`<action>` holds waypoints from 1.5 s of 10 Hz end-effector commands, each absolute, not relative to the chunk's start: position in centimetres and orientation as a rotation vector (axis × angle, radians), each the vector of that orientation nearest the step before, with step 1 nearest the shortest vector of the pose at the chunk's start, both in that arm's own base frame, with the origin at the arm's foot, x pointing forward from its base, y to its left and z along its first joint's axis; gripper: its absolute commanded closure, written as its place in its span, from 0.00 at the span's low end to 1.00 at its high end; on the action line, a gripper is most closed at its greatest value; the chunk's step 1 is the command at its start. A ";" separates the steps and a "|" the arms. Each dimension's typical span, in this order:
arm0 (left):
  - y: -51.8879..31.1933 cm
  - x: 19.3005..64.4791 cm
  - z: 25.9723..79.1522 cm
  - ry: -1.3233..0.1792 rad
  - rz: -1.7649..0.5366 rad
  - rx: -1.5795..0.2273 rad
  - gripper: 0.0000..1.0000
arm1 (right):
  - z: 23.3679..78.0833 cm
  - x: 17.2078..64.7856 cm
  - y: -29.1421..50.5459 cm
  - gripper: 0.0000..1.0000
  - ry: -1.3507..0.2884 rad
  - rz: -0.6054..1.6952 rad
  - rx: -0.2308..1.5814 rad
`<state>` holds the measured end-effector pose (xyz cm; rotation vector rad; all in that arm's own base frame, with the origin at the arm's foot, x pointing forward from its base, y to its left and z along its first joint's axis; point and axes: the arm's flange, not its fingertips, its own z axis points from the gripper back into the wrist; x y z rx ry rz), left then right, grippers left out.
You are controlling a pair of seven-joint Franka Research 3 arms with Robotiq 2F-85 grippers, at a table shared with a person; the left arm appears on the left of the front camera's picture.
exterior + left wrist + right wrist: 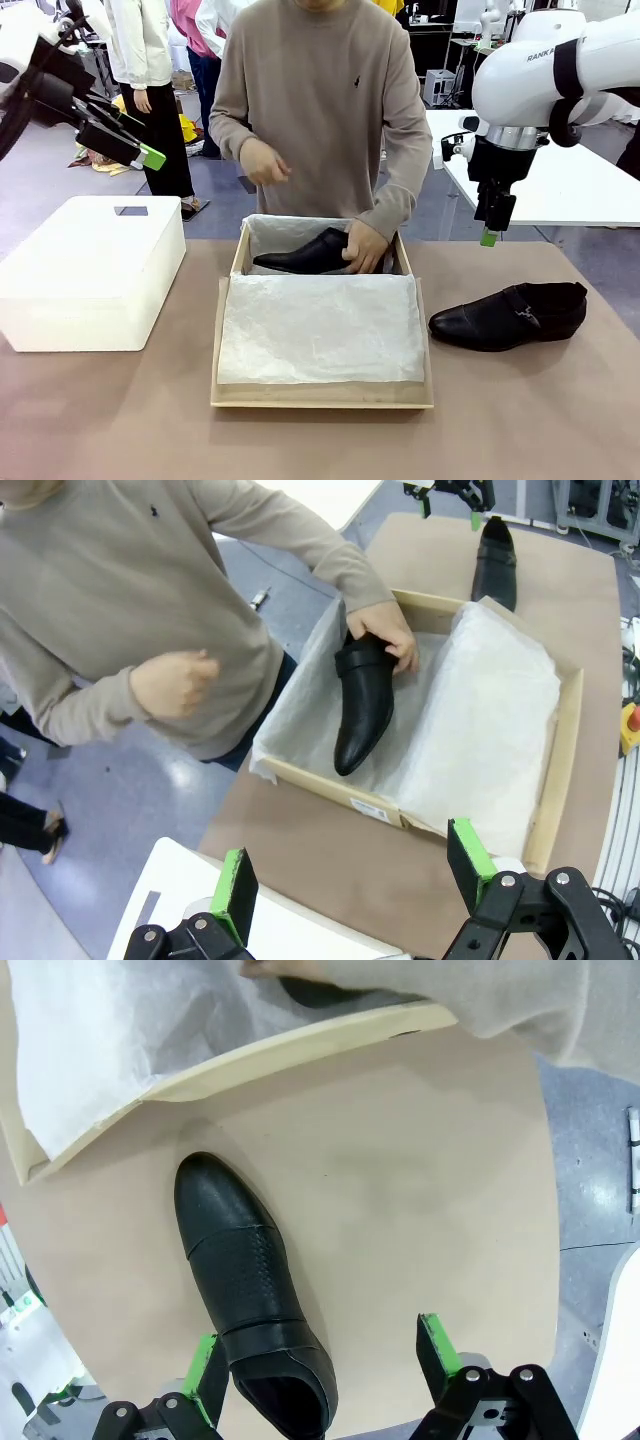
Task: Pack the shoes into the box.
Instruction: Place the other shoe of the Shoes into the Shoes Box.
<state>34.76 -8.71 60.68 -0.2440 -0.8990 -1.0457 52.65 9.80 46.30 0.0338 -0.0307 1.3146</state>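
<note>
Both tools are open and empty: left tool (350,872) raised at the left, right tool (320,1355) above one shoe (508,315) on the bench (100,420). A person's hand (365,247) holds the other shoe (298,256) inside the box (320,399).

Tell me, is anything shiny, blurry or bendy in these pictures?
Front view: even light, with a soft shine on the shoe on the table. Left wrist view: the person's raised hand looks slightly blurry. Right wrist view: the table's edge looks bowed, likely from the wide lens.
</note>
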 end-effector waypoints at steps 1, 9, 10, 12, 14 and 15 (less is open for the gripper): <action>-8.6 34.9 60.6 -0.904 -1.060 -0.259 0.00 | 46.3 52.7 9.8 0.00 -0.031 1.315 0.034; -8.6 34.9 60.6 -0.904 -1.060 -0.259 0.00 | 46.1 49.9 0.0 0.00 -0.081 1.338 -0.004; -8.6 34.9 60.6 -0.904 -1.060 -0.259 0.00 | 45.8 49.4 -1.0 0.00 -0.099 1.331 -0.004; -8.6 34.9 60.6 -0.904 -1.060 -0.259 0.00 | 44.7 48.6 -2.3 0.00 -0.124 1.334 0.003; -8.6 34.9 60.6 -0.904 -1.060 -0.259 0.00 | 43.3 48.2 -2.7 0.00 -0.124 1.332 0.008; -8.6 34.9 60.6 -0.904 -1.060 -0.259 0.00 | 42.8 48.1 -2.7 0.00 -0.120 1.327 0.024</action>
